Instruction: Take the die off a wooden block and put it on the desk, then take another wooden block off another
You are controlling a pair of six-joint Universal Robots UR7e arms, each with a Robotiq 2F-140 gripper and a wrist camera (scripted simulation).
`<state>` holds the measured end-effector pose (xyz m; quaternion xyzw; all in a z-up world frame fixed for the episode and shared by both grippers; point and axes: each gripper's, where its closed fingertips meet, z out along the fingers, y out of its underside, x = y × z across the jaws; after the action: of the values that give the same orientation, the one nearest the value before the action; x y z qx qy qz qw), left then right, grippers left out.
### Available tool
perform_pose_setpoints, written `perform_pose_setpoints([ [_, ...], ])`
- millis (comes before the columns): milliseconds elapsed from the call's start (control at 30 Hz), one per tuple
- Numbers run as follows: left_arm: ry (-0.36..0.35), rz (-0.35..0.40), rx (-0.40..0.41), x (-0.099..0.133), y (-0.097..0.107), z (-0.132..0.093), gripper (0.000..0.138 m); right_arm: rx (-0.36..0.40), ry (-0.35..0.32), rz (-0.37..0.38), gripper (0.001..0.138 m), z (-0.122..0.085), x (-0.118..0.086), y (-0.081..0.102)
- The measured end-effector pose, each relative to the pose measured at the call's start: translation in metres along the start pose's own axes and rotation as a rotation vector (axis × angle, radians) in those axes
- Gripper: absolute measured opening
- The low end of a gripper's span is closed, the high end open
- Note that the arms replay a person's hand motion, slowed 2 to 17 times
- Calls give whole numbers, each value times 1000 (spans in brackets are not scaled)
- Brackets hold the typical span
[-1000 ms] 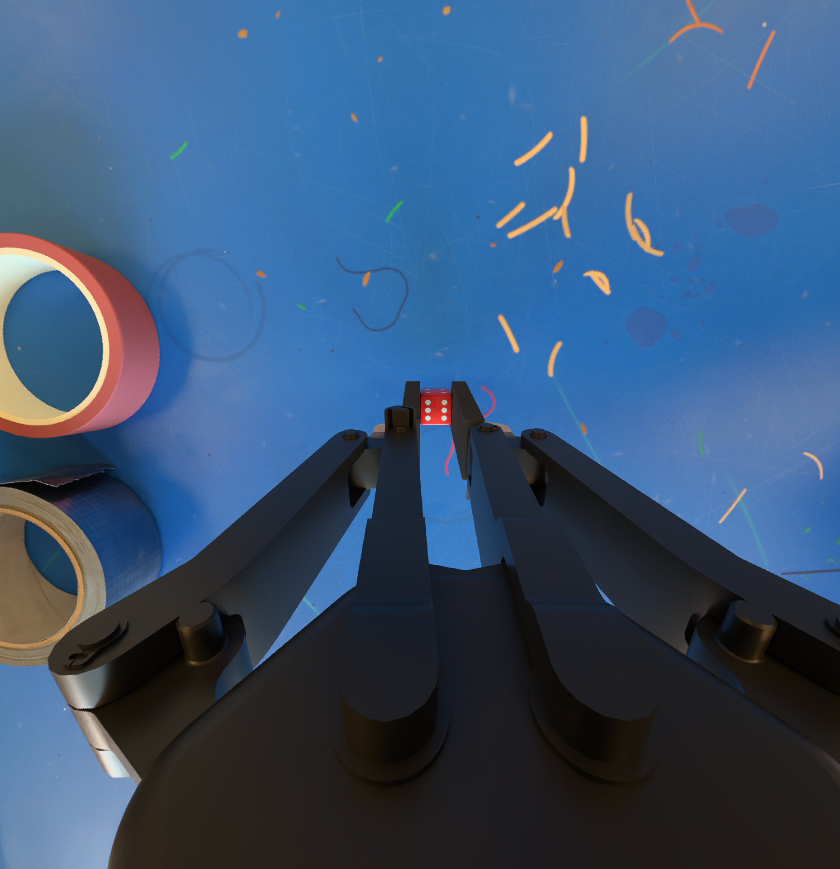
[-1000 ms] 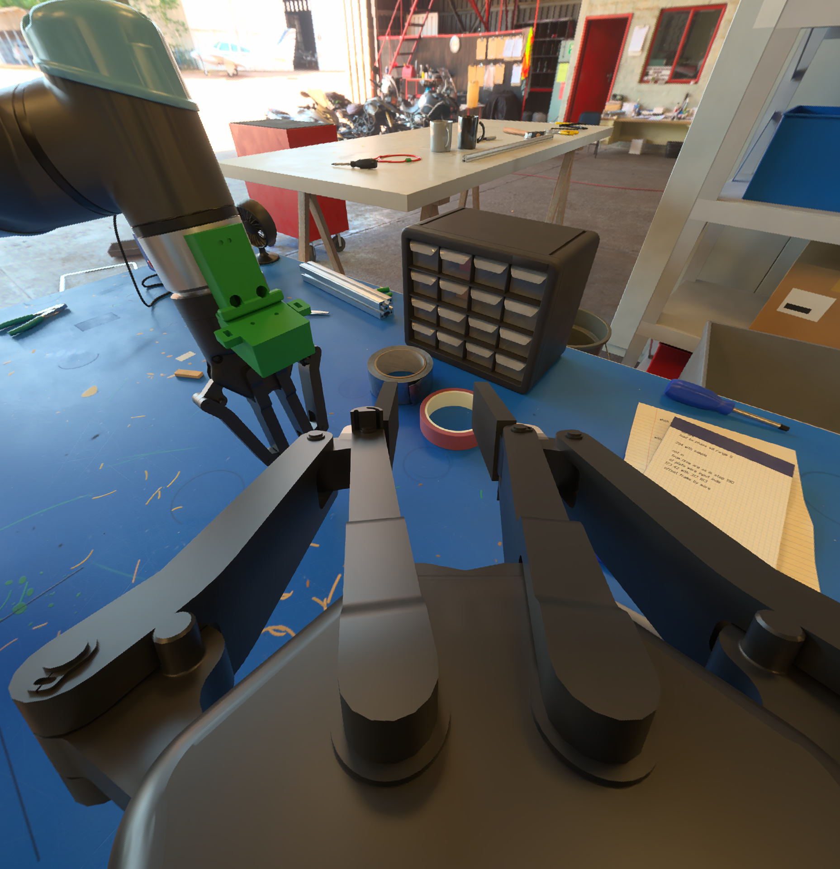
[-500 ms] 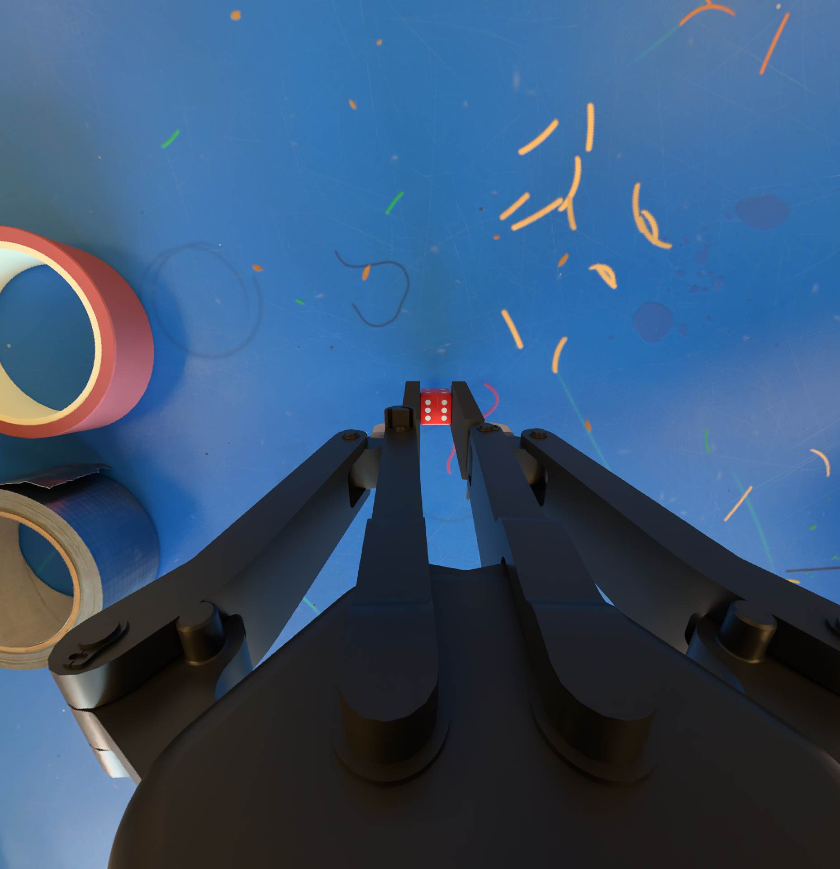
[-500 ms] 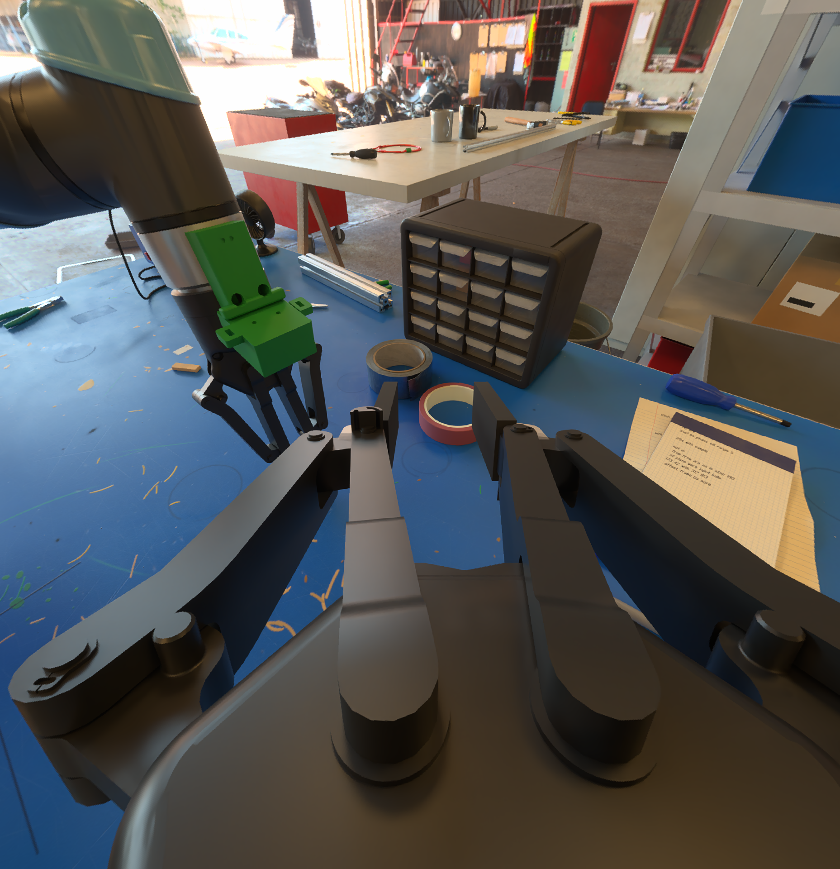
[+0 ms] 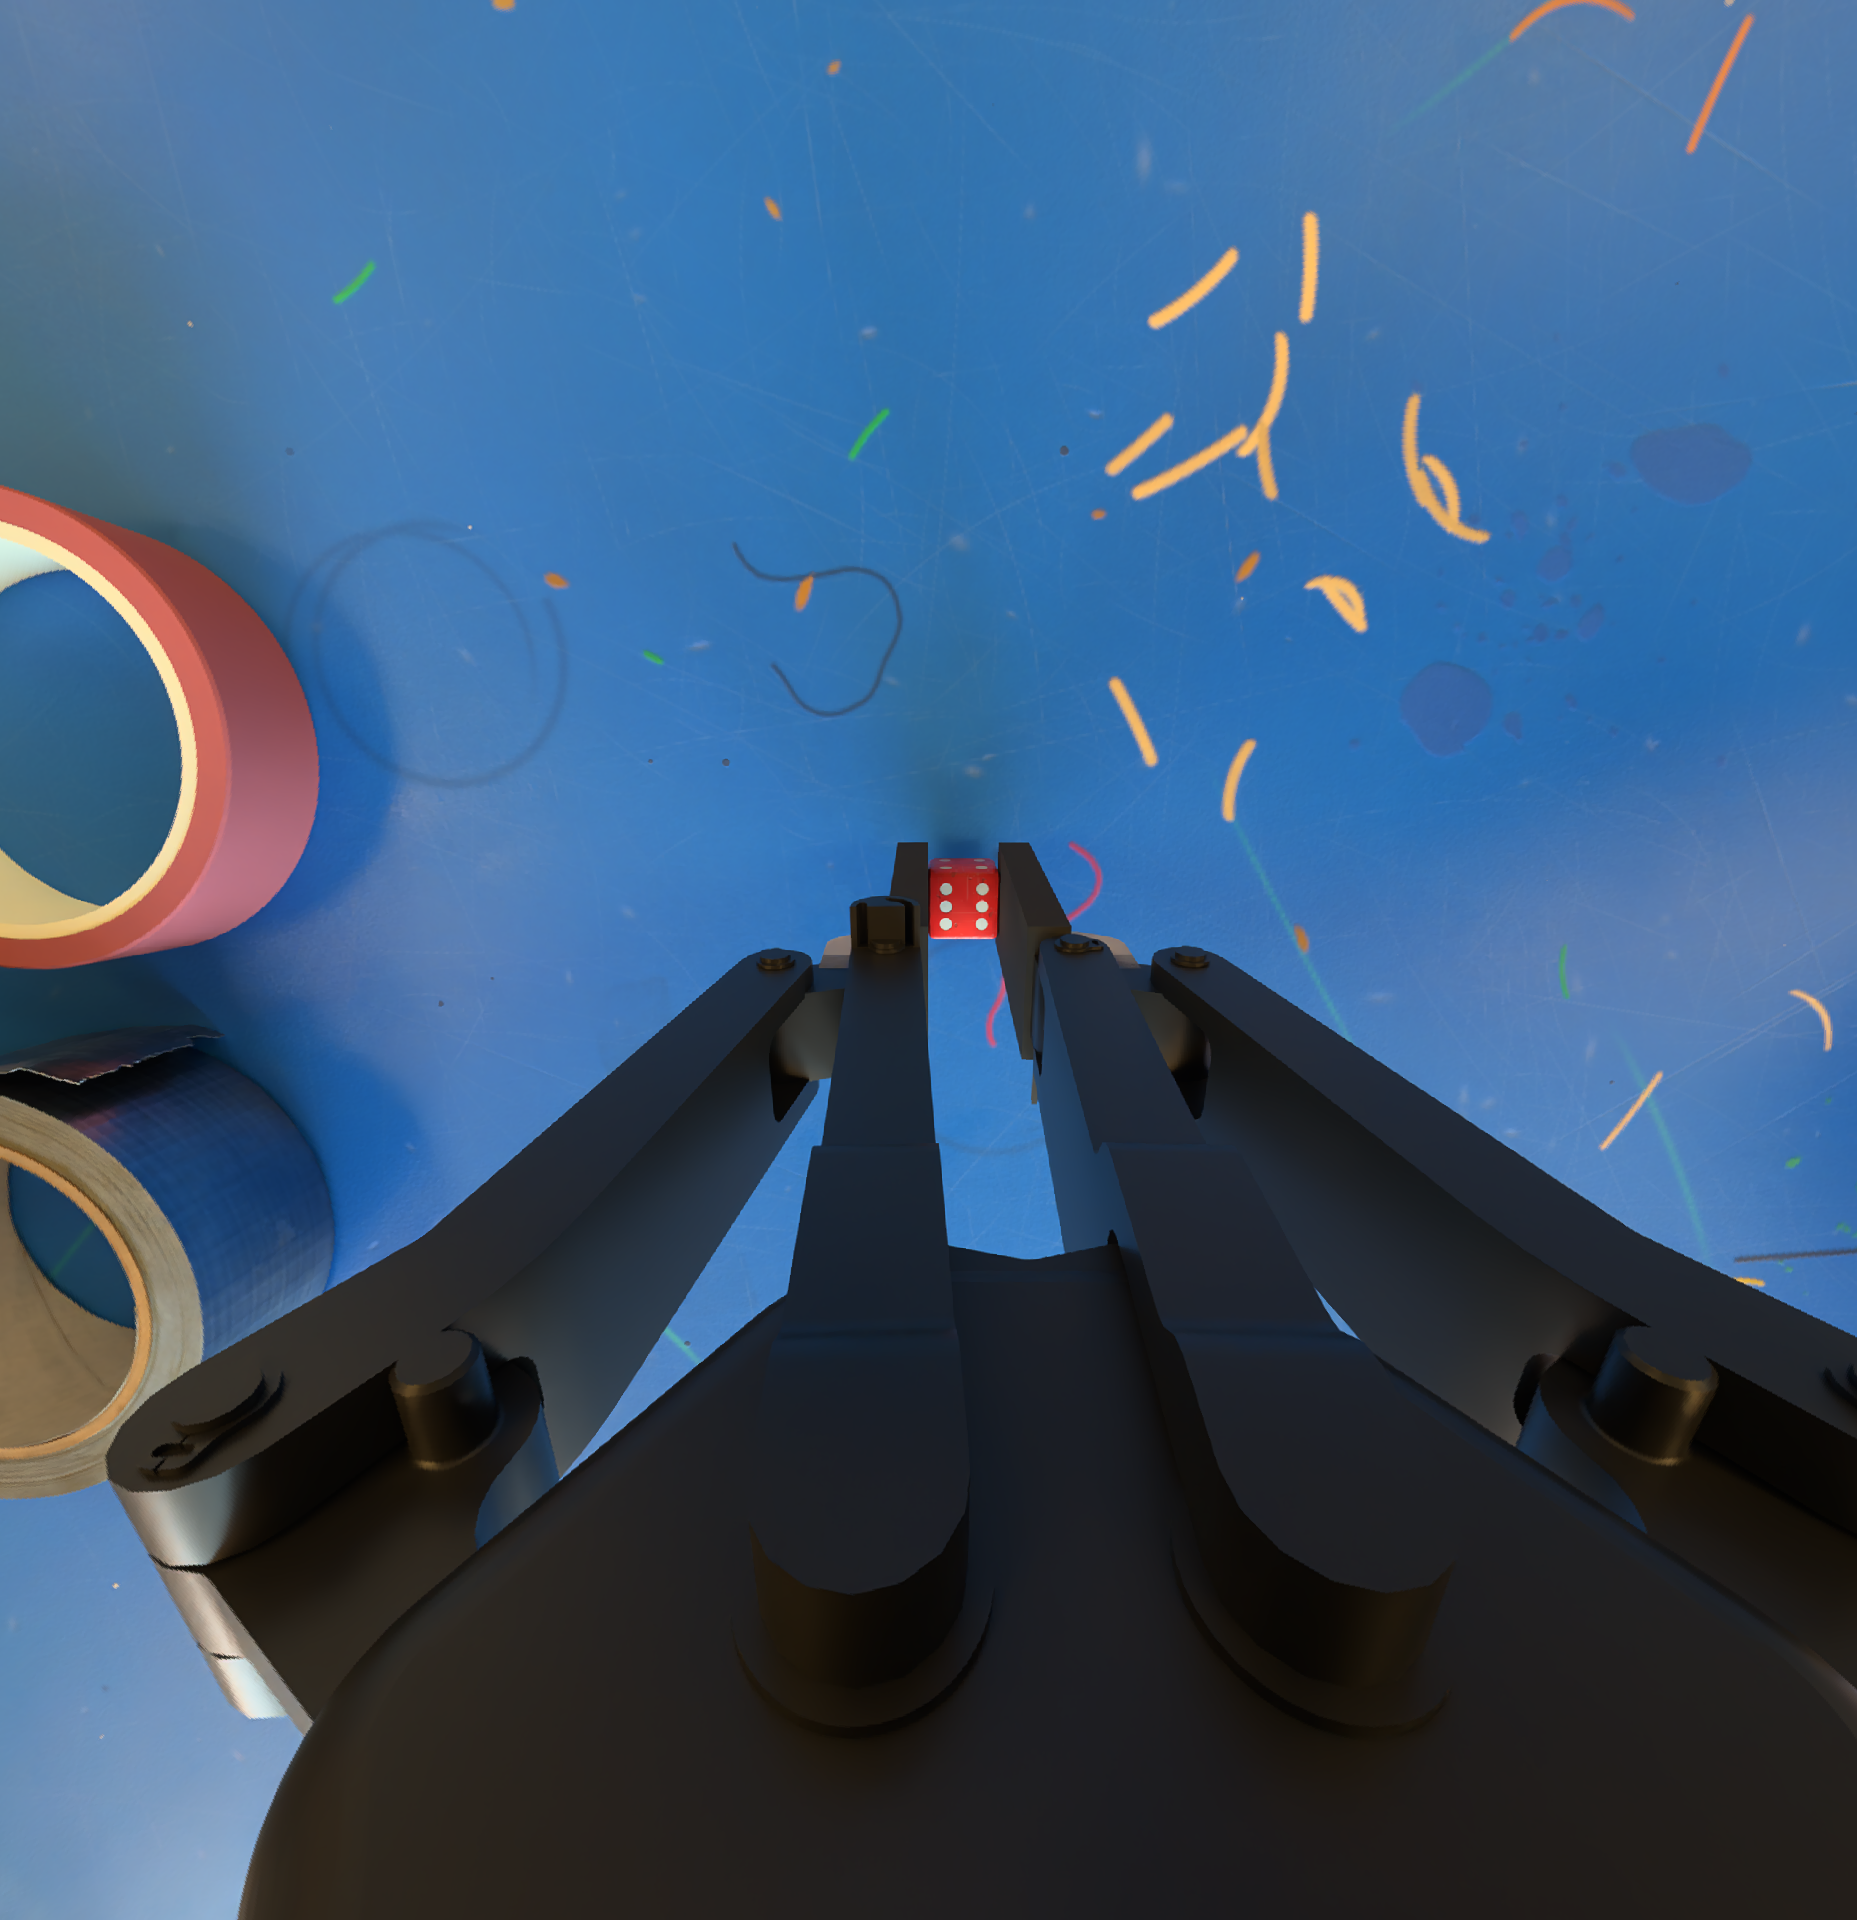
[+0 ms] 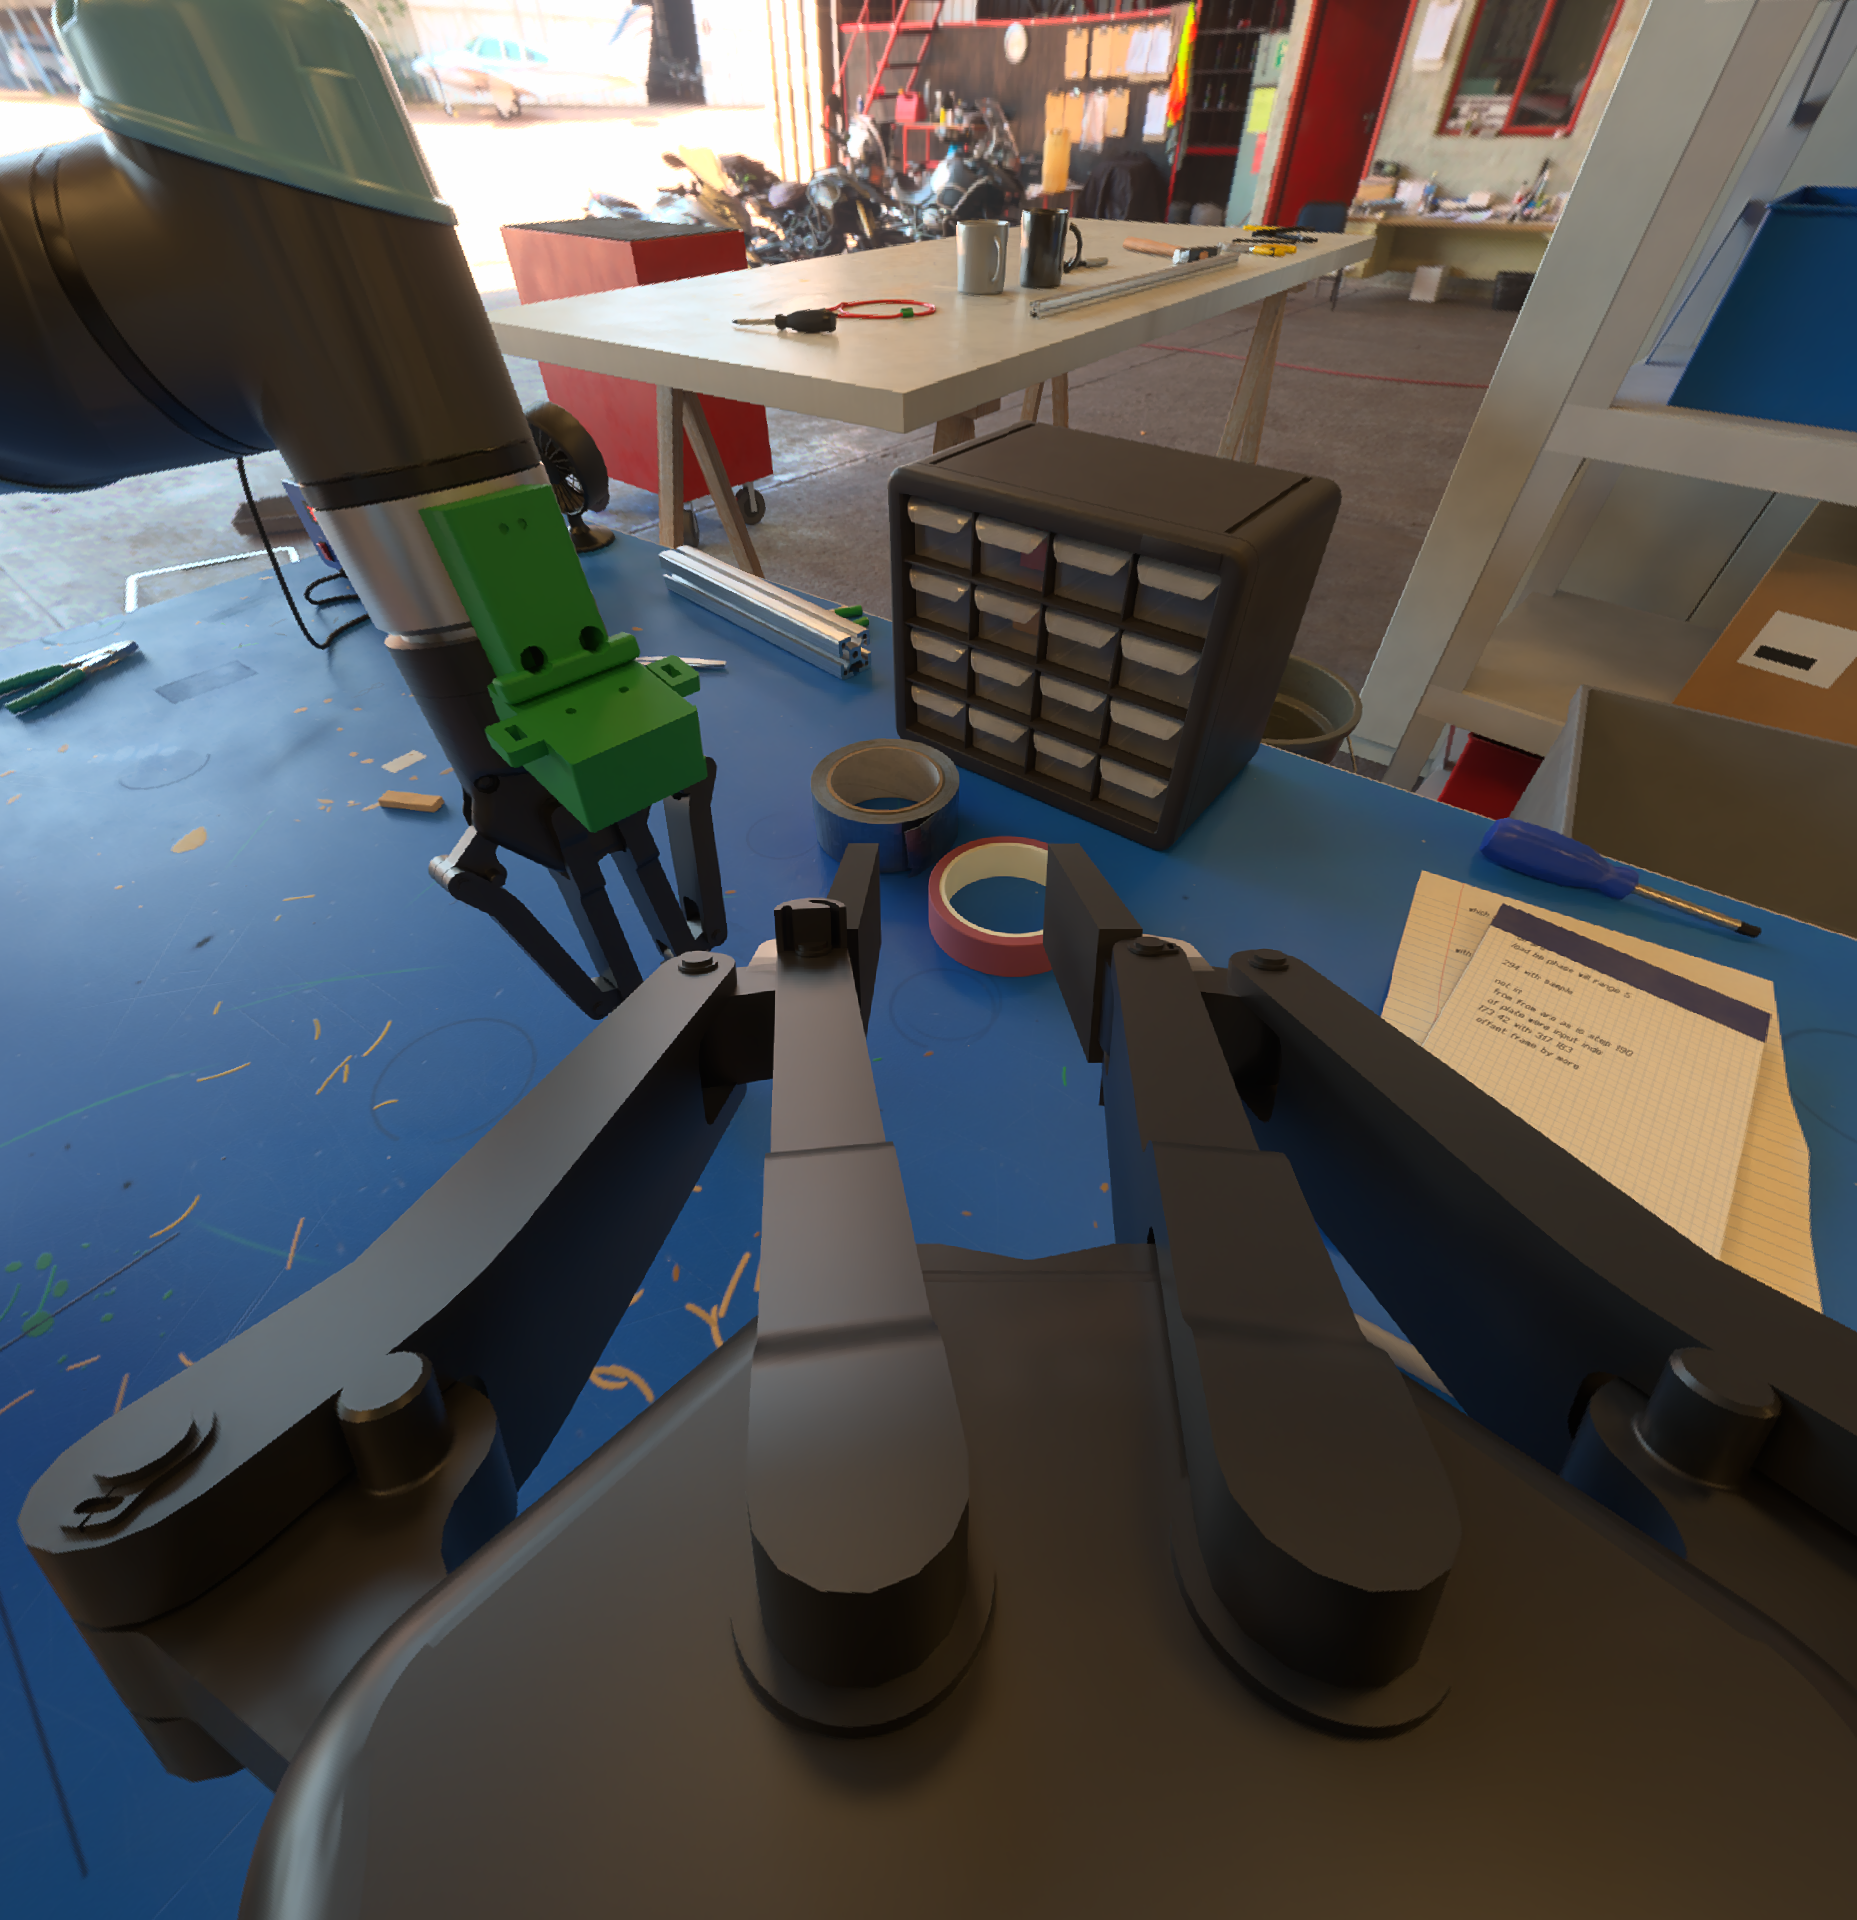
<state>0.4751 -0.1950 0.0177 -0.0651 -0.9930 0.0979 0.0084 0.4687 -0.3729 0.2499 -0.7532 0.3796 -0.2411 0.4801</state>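
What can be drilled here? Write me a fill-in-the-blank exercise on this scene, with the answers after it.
1. The left gripper is shut on a red ____.
2. The die's face toward the left wrist camera shows ____ white pips.
3. The right gripper holds ____.
4. The blue tape roll lies between the red tape roll and the black ____ cabinet.

Missing words: die; six; nothing; drawer

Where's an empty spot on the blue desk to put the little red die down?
Right under the die, held by the left gripper, the desk is bare ahead and rightward, bordered only by flat orange marks. The left side is crowded: the red tape roll and the blue tape roll.
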Motion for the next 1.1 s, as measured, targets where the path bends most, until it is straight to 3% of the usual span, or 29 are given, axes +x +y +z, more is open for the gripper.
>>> perform_pose_setpoints([
  [800, 16, 4, 29, 2, -3, 4, 18, -21, 2, -7, 43, 2, 0, 3],
  [1100, 4, -5, 43, 1, -4, 3, 27, -17, -1, -8, 44, 1, 0, 3],
])
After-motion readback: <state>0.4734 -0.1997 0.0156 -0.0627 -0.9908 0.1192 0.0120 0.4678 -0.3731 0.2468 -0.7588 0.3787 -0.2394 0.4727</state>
